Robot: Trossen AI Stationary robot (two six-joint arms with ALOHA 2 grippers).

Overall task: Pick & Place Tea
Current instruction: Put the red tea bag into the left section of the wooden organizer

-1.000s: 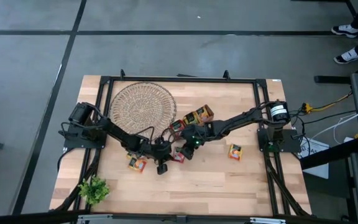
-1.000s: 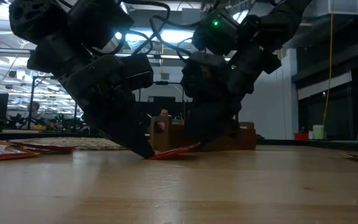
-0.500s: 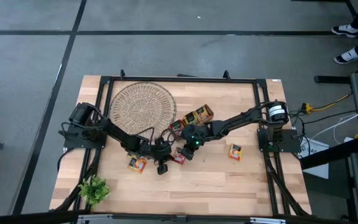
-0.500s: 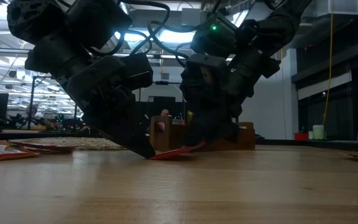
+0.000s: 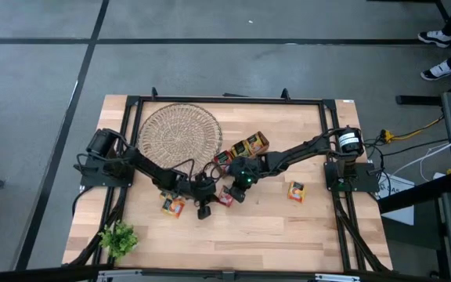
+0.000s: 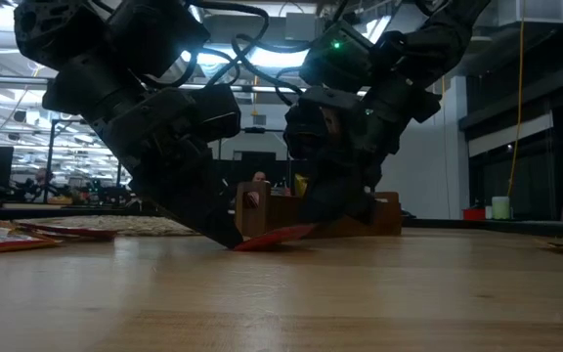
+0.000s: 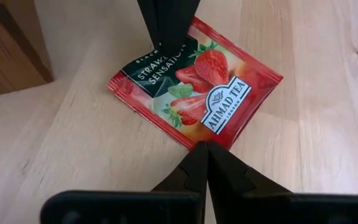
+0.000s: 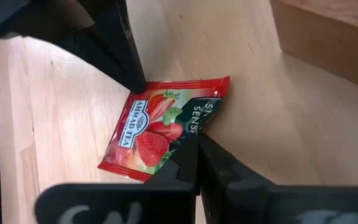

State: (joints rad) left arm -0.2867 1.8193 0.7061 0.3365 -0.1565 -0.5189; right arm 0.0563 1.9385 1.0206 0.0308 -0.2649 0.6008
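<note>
Location: mid-table, just near of the wooden tray point(image 5: 243, 147) and right of the wicker dish point(image 5: 178, 135)
Item in hand: red strawberry sachet point(image 7: 194, 87), lying on the table point(image 5: 288, 227), one edge tipped slightly up in the low view
Left gripper point(image 7: 204, 146): fingers pressed together, tips at the sachet's corner — holding it
Right gripper point(image 8: 194, 140): fingers likewise closed, tips bearing on the opposite edge of the same sachet; the two grippers face each other across it
Other tea on the table: two overlapping sachets to the left of the grippers, one point(image 5: 296, 190) to the right, all well apart from the tray
Tea in tray: several sachets visible in its compartments; count cannot be told
Progress: judged partway — tray partly stocked, four sachets left on the table
Remaining: lift the red sachet, place it, then fetch the three outliers
Other: small green plant point(image 5: 118, 238) at the near left corner
</note>
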